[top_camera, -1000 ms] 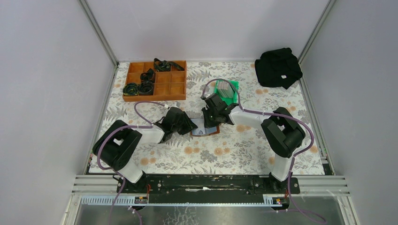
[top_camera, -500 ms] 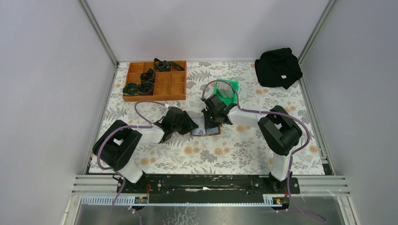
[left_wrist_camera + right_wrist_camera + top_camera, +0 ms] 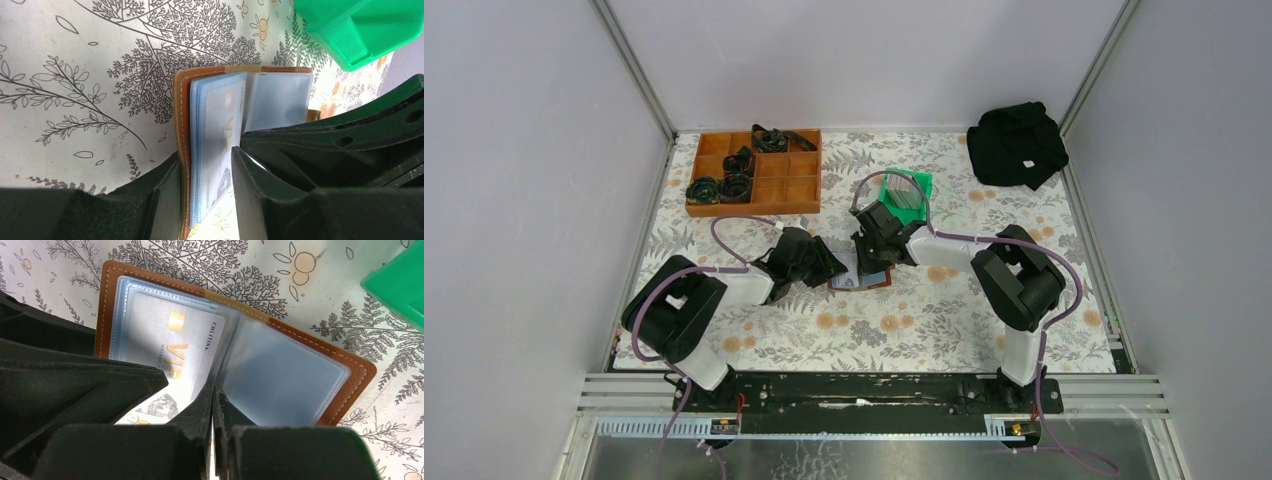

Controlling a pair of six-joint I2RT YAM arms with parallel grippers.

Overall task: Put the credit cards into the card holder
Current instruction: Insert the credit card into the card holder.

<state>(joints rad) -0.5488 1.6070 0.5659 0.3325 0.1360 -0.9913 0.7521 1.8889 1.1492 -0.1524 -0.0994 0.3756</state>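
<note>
**One card in, more to go**

The card holder [image 3: 106, 315] lies open on the surface [image 3: 924, 320], with a VIP credit card [image 3: 170, 345] inside one sleeve. The left end effector [image 3: 206, 172] is set half-spread astride that leaf; whether it is pinched cannot be told. The right end effector [image 3: 212, 392] is closed at the fold. Grey cards [image 3: 902, 198] are left in the green bin [image 3: 924, 181].

bright, even light falls from above onto the table [image 3: 904, 322], leaving faint, soft shadows on it. the top view is sharp. in the right wrist view the right gripper [image 3: 213, 390] near the lens looks dark and soft-edged, and pale glare washes the clear sleeves of the card holder [image 3: 280, 370].
</note>
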